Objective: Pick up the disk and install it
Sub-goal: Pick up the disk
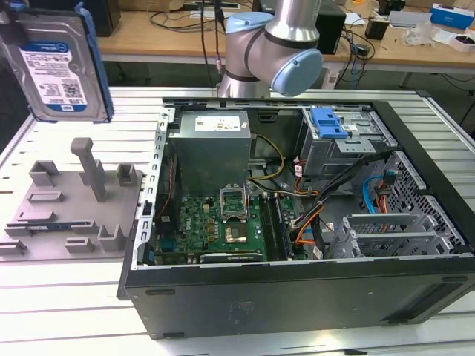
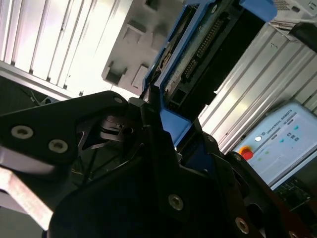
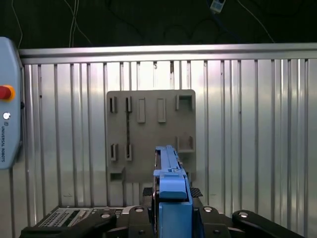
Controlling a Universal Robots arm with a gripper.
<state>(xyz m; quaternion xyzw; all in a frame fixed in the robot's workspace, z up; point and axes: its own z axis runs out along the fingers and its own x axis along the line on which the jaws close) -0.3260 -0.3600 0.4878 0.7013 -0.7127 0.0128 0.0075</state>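
Note:
The disk (image 1: 56, 63), a silver hard drive with a white-and-blue label in a blue carrier frame, hangs in the air at the exterior view's upper left, above the grey fixture plate (image 1: 70, 208). In the second wrist view my gripper (image 2: 176, 131) is shut on the disk (image 2: 208, 44), its black fingers (image 2: 148, 119) clamped on the blue carrier. The first wrist view looks along the disk's blue edge (image 3: 171, 173), held in the gripper (image 3: 172, 210) over the plate (image 3: 151, 134).
An open computer case (image 1: 297, 297) takes up the middle and the exterior view's right, with a grey drive cage (image 1: 349, 144) bearing a blue latch (image 1: 328, 122). The arm's joint (image 1: 274, 52) stands behind the case. A teach pendant (image 3: 7, 129) lies on the ribbed table.

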